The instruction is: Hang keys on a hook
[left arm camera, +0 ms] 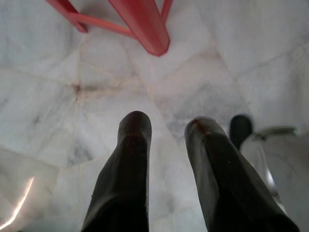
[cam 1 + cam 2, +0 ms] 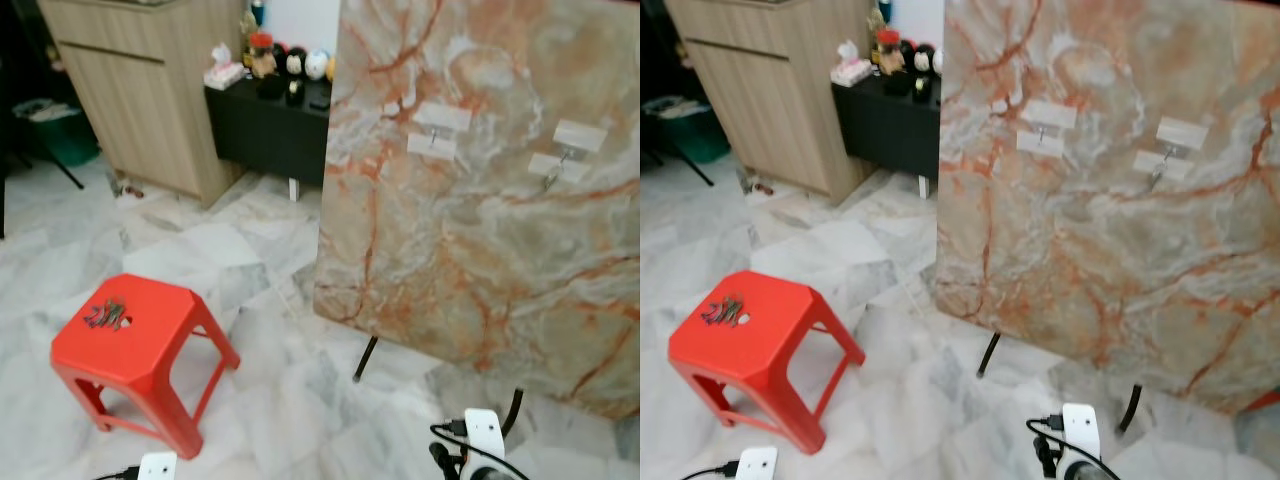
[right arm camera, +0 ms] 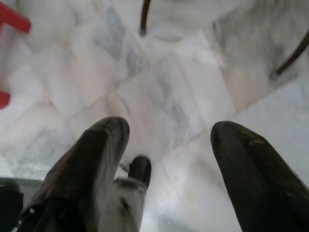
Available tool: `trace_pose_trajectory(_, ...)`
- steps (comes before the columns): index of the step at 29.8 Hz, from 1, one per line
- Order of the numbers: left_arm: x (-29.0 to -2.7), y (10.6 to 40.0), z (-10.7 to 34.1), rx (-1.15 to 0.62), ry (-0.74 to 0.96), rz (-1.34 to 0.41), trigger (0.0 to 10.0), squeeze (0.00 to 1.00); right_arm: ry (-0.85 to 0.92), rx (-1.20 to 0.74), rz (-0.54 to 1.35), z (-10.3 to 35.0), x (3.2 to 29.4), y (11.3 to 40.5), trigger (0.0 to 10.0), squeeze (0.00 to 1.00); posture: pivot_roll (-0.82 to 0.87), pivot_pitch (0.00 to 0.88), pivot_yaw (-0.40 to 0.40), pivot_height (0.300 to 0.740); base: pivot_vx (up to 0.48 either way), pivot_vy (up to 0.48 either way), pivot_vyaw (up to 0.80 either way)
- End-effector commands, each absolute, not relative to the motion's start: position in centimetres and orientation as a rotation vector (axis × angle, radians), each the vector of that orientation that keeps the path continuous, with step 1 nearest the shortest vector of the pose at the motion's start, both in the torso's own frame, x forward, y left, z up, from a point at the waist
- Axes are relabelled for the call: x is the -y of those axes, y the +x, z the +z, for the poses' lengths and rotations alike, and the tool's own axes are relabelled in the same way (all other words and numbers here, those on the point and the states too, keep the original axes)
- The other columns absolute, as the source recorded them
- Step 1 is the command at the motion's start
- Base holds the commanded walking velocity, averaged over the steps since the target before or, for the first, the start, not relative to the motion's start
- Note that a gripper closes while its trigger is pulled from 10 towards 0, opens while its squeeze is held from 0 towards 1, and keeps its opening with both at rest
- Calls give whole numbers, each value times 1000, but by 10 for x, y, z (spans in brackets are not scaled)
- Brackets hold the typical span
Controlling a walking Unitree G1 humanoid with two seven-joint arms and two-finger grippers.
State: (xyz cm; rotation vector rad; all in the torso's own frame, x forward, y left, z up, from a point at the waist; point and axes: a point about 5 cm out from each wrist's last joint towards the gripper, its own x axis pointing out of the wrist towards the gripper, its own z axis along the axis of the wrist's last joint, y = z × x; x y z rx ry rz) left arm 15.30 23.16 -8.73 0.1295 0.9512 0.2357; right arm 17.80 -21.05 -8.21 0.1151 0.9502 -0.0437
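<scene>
One bunch of keys (image 2: 105, 316) near the red stool's (image 2: 150, 350) left edge; two hooks (image 2: 434, 133) (image 2: 562, 160) on one marble board (image 2: 480, 220).

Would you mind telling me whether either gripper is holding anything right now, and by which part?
Nothing is held. The left gripper and right gripper are both open above bare floor; the keys lie on the red stool.

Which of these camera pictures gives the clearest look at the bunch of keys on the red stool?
The left eye view: the keys lie in plain sight on the red stool, slightly larger than in the right eye view, which shows them too. The left wrist view catches just the stool's legs; the right wrist view a red edge.
</scene>
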Motion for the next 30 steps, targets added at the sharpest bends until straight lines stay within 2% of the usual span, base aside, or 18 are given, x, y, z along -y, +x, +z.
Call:
trace_pose_trajectory(1,-236,147,-89,-976,142,234,10000,0,117,-937,-40,-81,208,182,10000,0,54,0,-17,740,0,322,0)
trace_pose_trajectory(30,-239,150,-87,-960,139,260,10000,0,105,-940,-34,-80,210,182,10000,0,64,0,-32,740,0,323,0)
